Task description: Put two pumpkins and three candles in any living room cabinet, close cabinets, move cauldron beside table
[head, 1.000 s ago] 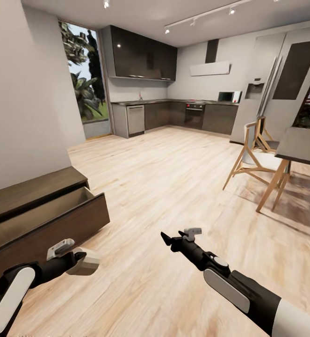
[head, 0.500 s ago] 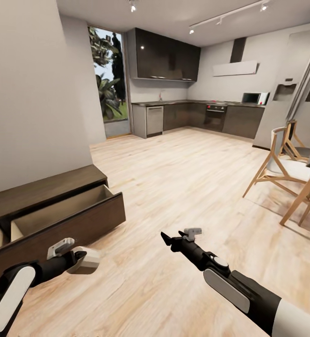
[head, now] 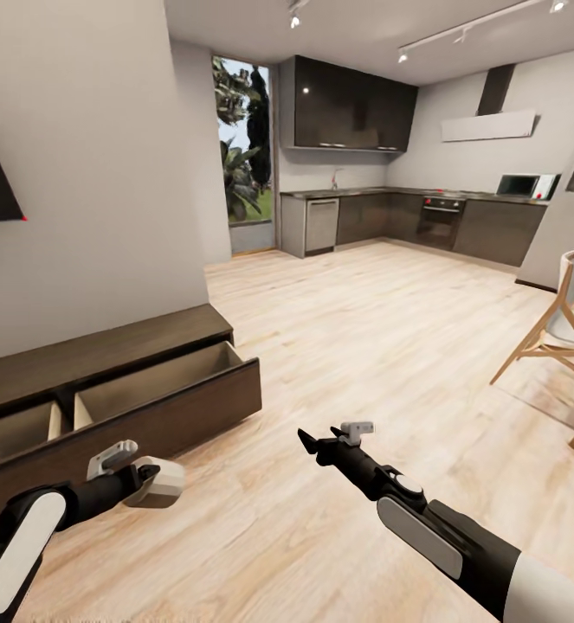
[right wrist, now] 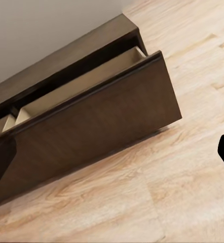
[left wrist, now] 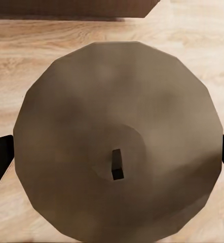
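Pale wood floor (head: 347, 329); grey walls; dark kitchen units (head: 425, 221); tall window (head: 243, 156); ceiling spotlights.

The cabinet (head: 105, 389) stands against the left wall with its drawer (head: 161, 394) pulled out over the floor (head: 364, 346). Near it, the left end effector (head: 152, 483) holds a candle (head: 158, 482) just in front of the drawer front, and the right end effector (head: 314, 446) hangs to its right above bare floor. A kitchen counter (head: 408, 216) lines the far wall, and a chair (head: 555, 333) stands at the right.
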Controlling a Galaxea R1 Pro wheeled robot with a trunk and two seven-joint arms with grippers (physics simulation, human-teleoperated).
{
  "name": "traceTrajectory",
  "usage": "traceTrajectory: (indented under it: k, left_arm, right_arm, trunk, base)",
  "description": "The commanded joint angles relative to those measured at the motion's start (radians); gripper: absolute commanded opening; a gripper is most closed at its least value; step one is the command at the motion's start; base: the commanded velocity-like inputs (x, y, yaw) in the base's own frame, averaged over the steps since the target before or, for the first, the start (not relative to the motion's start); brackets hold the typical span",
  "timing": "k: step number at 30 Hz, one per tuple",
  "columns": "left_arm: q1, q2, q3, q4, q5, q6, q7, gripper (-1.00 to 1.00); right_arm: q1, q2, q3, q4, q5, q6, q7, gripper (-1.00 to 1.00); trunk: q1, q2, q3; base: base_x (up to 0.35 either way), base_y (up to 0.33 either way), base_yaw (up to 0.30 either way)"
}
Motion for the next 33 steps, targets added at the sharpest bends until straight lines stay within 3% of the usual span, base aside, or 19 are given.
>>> traceTrajectory:
  k: [1,24,33]
  left_arm:
    - [-0.001,0.0,0.0,-0.001,0.013,0.003,0.009,-1.0]
    - [-0.002,-0.005,0.0,0.0,0.013,0.003,0.008,-1.0]
    - [-0.002,-0.024,-0.002,0.0,0.01,0.003,0.002,-1.0]
  right_arm:
    - [-0.002,-0.001,0.005,-0.002,-0.01,-0.008,-0.006,1.0]
    - [-0.002,-0.001,0.005,0.0,-0.01,-0.009,-0.006,1.0]
    - [-0.002,0.002,0.005,0.023,-0.01,-0.011,-0.006,1.0]
  trunk:
    - [-0.004,0.007,0.002]
    - [-0.092,0.168,0.085]
    - [-0.092,0.168,0.091]
  base:
    - [0.0,0.0,0.262]
    - [0.0,0.0,0.262]
    - [0.016,0.0,0.257]
